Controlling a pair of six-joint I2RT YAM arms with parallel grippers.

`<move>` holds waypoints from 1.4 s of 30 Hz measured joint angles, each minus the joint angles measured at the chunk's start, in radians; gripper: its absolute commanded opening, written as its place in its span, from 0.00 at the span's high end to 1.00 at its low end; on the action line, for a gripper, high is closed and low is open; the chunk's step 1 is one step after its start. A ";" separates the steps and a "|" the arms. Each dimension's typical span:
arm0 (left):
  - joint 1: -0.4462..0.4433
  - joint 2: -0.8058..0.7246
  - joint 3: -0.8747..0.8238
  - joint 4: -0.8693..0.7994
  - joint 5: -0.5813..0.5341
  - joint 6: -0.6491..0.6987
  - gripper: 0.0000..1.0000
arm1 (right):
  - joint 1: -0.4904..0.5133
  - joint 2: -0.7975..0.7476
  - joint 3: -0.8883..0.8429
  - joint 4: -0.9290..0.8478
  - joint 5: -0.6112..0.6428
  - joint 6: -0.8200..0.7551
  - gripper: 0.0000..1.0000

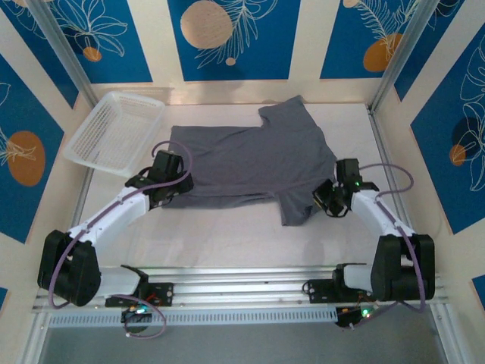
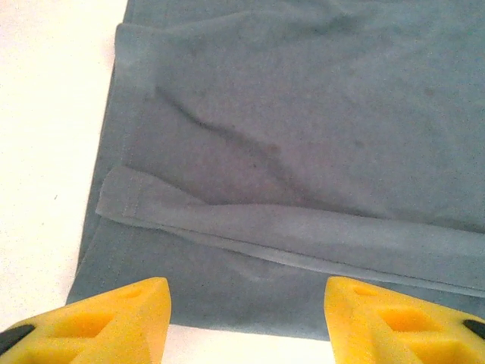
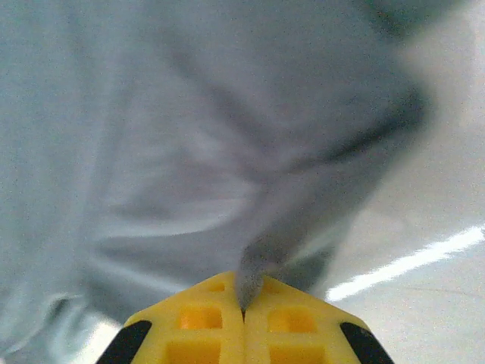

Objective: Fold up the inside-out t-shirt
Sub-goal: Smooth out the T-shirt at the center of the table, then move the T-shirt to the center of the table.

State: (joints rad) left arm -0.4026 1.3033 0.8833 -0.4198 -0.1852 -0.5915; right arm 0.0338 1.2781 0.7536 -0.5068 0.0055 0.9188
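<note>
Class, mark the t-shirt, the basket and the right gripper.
t-shirt [image 1: 250,163]: top view, mid body.
basket [image 1: 114,129]: top view, mesh floor.
right gripper [image 3: 243,299]: right wrist view, between its fingertips.

Left arm [image 1: 114,212] reaches forward from its base, held low, wrist tipped down. Left gripper [image 2: 246,296]: yellow fingers spread wide apart. Right arm [image 1: 381,214] bends inward at the elbow. Right gripper [image 3: 244,307]: fingers pressed together, apparently nipping a tuft of the t-shirt [image 3: 189,152], though this wrist view is blurred.
</note>
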 measured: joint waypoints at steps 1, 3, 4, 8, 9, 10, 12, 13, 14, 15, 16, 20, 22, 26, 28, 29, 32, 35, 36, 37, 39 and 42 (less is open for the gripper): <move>0.000 0.000 -0.006 0.000 0.000 0.000 0.44 | 0.025 0.030 0.055 0.002 0.002 0.029 1.00; 0.000 0.000 -0.013 0.000 0.000 0.000 0.44 | 0.057 0.126 0.187 0.001 0.006 0.079 1.00; 0.000 0.000 -0.014 -0.001 -0.002 0.000 0.44 | 0.064 0.196 0.270 0.001 0.014 0.099 1.00; 0.000 0.001 -0.014 -0.006 -0.011 -0.002 0.44 | 0.057 0.484 0.607 0.010 0.097 0.146 0.87; 0.000 0.002 -0.014 -0.007 -0.011 -0.003 0.44 | 0.052 0.542 0.676 0.001 0.114 0.154 0.78; 0.000 0.002 -0.014 -0.008 -0.011 -0.004 0.44 | 0.043 0.610 0.754 -0.006 0.131 0.156 0.69; 0.000 0.002 -0.015 -0.008 -0.011 -0.006 0.43 | 0.021 0.706 0.861 -0.016 0.146 0.149 0.56; 0.000 0.002 -0.016 -0.007 -0.010 -0.008 0.43 | 0.006 0.745 0.897 -0.023 0.144 0.142 0.54; -0.001 0.002 -0.019 -0.004 -0.009 -0.011 0.43 | -0.010 0.771 0.921 -0.034 0.134 0.129 0.51; -0.002 0.002 -0.024 -0.001 -0.006 -0.011 0.43 | -0.023 0.785 0.932 -0.044 0.124 0.117 0.51; -0.002 0.005 -0.030 0.002 0.000 -0.011 0.43 | -0.036 0.790 0.932 -0.053 0.114 0.102 0.51; -0.009 0.072 -0.022 0.021 0.020 -0.028 0.77 | -0.065 0.669 0.729 0.013 0.080 0.063 0.71; -0.014 0.138 0.000 0.027 0.027 -0.038 1.00 | -0.059 0.550 0.547 0.050 0.063 0.071 0.94; -0.019 0.298 0.078 0.038 0.011 -0.088 1.00 | -0.043 0.399 0.289 0.085 0.056 0.093 1.00; -0.016 0.377 0.132 0.039 0.000 -0.111 1.00 | -0.043 0.397 0.236 0.093 0.056 0.093 1.00; -0.015 0.409 0.155 0.040 -0.003 -0.121 1.00 | -0.043 0.405 0.222 0.094 0.054 0.091 1.00; -0.010 0.488 0.191 0.048 -0.009 -0.162 1.00 | -0.041 0.431 0.207 0.103 0.053 0.077 1.00; -0.007 0.518 0.191 0.067 -0.018 -0.198 1.00 | -0.037 0.438 0.193 0.127 0.050 0.058 1.00; -0.007 0.518 0.183 0.079 -0.019 -0.210 1.00 | -0.037 0.437 0.188 0.135 0.049 0.052 1.00; -0.006 0.512 0.171 0.097 -0.019 -0.220 1.00 | -0.035 0.432 0.180 0.146 0.049 0.043 1.00; -0.005 0.489 0.124 0.148 -0.018 -0.239 1.00 | -0.029 0.418 0.163 0.156 0.050 0.025 1.00; -0.003 0.424 0.028 0.207 -0.026 -0.257 1.00 | -0.019 0.389 0.128 0.156 0.055 -0.008 1.00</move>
State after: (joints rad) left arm -0.4061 1.7275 0.9112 -0.2131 -0.2108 -0.8490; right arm 0.0143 1.6676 0.8818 -0.3508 0.0608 0.9108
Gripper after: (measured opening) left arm 0.042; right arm 0.060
